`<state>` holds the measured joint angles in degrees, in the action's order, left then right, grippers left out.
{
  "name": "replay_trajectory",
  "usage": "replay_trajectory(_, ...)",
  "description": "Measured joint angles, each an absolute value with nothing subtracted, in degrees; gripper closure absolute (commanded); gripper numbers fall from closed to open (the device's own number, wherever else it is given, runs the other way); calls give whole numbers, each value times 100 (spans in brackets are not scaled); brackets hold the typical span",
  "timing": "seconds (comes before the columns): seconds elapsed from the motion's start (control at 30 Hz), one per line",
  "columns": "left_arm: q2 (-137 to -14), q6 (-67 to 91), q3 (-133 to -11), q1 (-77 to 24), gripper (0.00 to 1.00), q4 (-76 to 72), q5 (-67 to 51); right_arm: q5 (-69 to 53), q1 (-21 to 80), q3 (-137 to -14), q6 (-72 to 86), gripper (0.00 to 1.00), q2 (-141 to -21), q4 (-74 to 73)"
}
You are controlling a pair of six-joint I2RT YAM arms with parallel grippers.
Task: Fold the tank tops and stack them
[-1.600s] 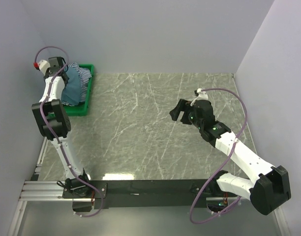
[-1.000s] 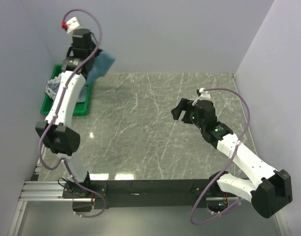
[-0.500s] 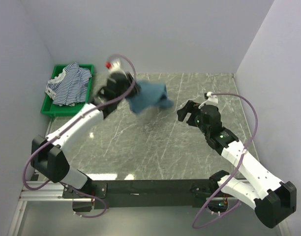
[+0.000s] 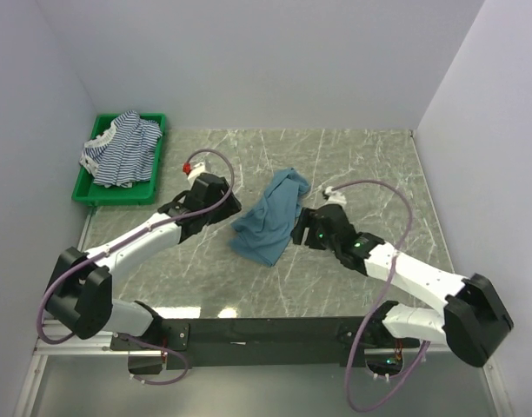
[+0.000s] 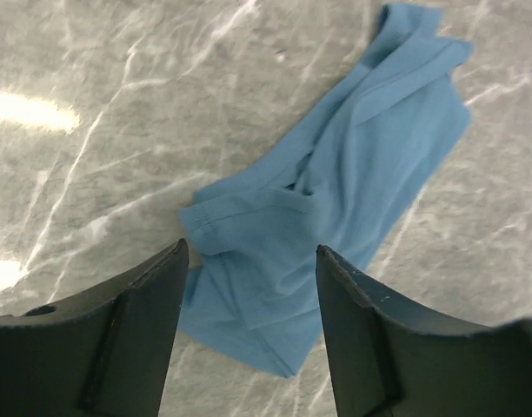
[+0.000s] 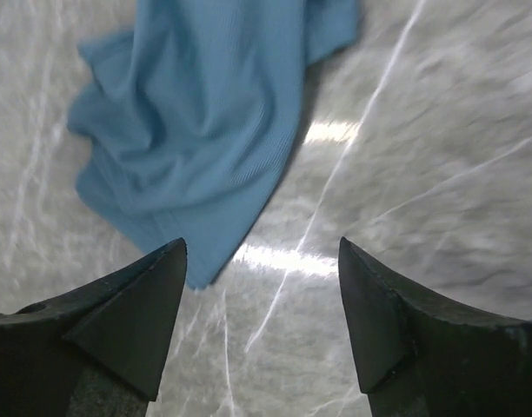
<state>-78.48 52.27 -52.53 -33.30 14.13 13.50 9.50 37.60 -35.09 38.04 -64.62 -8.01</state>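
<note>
Fingers (image 5: 136, 339) of left hand (image 5: 251, 252) and right hand (image 6: 262, 246) stand apart, empty, low beside the teal tank top (image 4: 270, 217).

No legible text, labels or numbers anywhere.

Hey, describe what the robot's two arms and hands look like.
The left arm and right arm have white links and black joints. A thin lilac cable loops along each. The left wrist carries a red tag. The left hand and right hand each have two dark wedge-shaped fingers.
</note>
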Motion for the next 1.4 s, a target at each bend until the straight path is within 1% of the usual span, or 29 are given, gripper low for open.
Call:
replay_trajectory(0.17,-7970,5330,-4945,-3227,41,1398,1363,1031,4436,-3778,3872,29,-7231,-755)
replay_trajectory(0.2,-7979,5378,-4829,-3166,47,1376,1354,1055,4541,-3911,3868,33,-7406,-766)
replay_trajectory(0.27,-7953,5481,-4552,-2989,51,1313,1310,1135,4740,-4344,3833,36,-7828,-825)
replay_trajectory(0.37,-7913,5662,-4169,-2646,57,1236,1122,1330,5004,-5172,3732,38,-8525,-878)
replay_trajectory(0.47,-7787,5852,-3769,-2408,61,1070,947,1468,5179,-5948,3599,39,-9146,-913)
replay_trajectory(0.6,-7397,6160,-3183,-2241,62,902,628,1612,5275,-6925,3380,41,-9985,-1083)
replay_trajectory(0.7,-7105,6283,-2989,-2115,62,923,526,1730,5317,-7723,3208,42,-10726,-1308)
replay_trajectory(0.97,-6388,6377,-2853,-1846,62,917,329,1861,5424,-8519,3015,42,-11734,-1833)
replay_trajectory(1.07,-6370,6377,-2829,-1846,61,895,235,1898,5426,-8774,2978,46,-11970,-1986)
replay_trajectory(1.1,-6370,6375,-2816,-1846,61,891,204,1920,5426,-8831,2967,53,-12022,-2043)
replay_trajectory(1.17,-6370,6370,-2797,-1846,61,878,137,1973,5426,-8906,2945,63,-12079,-2119)
replay_trajectory(1.2,-6370,6370,-2788,-1846,61,873,110,2010,5424,-8917,2941,71,-12090,-2143)
replay_trajectory(1.27,-6370,6366,-2759,-1844,62,790,27,2095,5424,-8917,2917,83,-12090,-2191)
replay_trajectory(1.3,-6377,6364,-2742,-1844,62,738,-30,2152,5424,-8914,2906,95,-12086,-2189)
replay_trajectory(1.33,-6396,6357,-2729,-1844,61,679,-93,2189,5424,-8903,2893,100,-12070,-2191)
replay_trajectory(1.4,-6504,6313,-2720,-1844,60,521,-248,2292,5424,-8838,2895,100,-11970,-2200)
